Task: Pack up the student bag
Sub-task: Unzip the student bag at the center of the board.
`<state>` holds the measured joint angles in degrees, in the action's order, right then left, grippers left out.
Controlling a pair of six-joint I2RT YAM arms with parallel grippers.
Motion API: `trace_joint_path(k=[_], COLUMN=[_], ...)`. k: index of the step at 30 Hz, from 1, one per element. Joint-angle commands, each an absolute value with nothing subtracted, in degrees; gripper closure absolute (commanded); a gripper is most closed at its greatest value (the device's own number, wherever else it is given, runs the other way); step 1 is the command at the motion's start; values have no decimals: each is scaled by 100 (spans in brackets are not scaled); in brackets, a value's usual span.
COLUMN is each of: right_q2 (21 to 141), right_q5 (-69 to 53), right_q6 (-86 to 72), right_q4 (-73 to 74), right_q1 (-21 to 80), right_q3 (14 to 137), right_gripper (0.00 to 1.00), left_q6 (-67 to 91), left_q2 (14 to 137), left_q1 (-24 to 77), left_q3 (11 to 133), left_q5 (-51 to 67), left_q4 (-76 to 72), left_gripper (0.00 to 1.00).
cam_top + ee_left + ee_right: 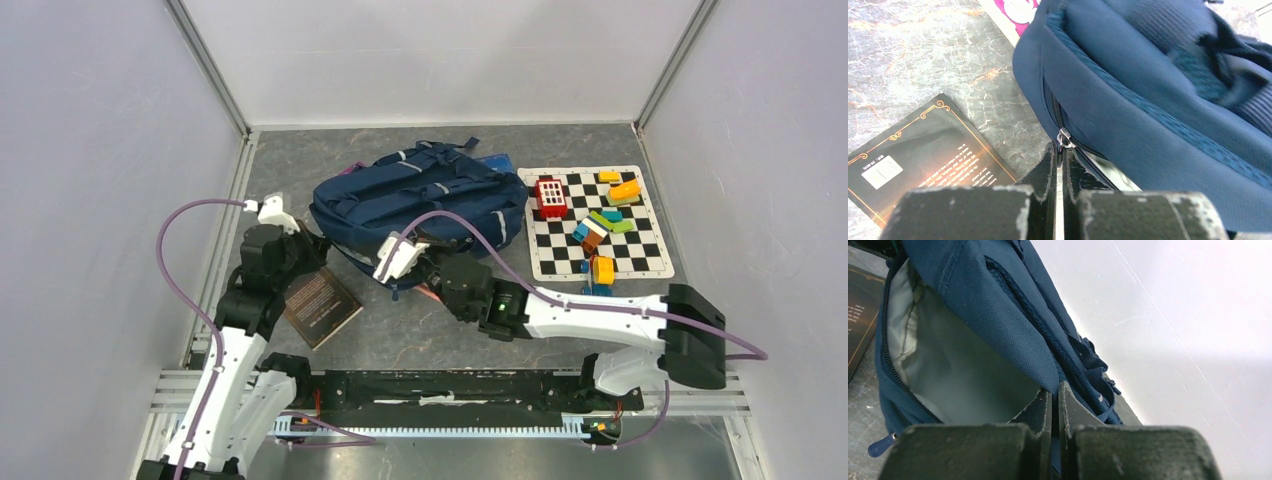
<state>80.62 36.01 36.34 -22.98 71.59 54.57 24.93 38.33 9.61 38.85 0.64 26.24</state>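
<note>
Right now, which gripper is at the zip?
The left gripper: its tips pinch the zip pull. The right gripper clamps the bag flap instead.

We see a grey marbled table [300,160] | white walls [440,50] at 9, 12 and 3 o'clock | metal corner posts [205,60] at 11 and 1 | black rail [450,385] at 6 | we note soft, even light
</note>
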Motion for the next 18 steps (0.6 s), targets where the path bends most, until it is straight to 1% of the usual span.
trace_joint_path(k=[1, 8, 11, 13, 18], right_q2=[7102, 6478, 6325, 6259, 6210], right_q5=[4159, 3542, 3250, 3173, 3141], right_q6=[3263, 2975, 2938, 2939, 2945], right_q4=[-2773, -2346, -2100, -1984, -1834], right_q1=[7114, 7110, 7111, 7111, 7111], right_q3=[5428, 5411, 5456, 5467, 5441], right_gripper=[100, 100, 100, 100, 100], left_q6=[2634, 2515, 2435, 2381, 2110], left_q2=[4052, 4183, 4322, 4474, 4448], left_q1=[406, 31, 9, -233, -263], left_q3=[4094, 4056, 4120, 4226, 4287], left_q5=[-86, 807, 579, 441, 881], left_q4=[2259, 1866, 1985, 2209, 2249], left_gripper=[98, 98, 98, 98, 98])
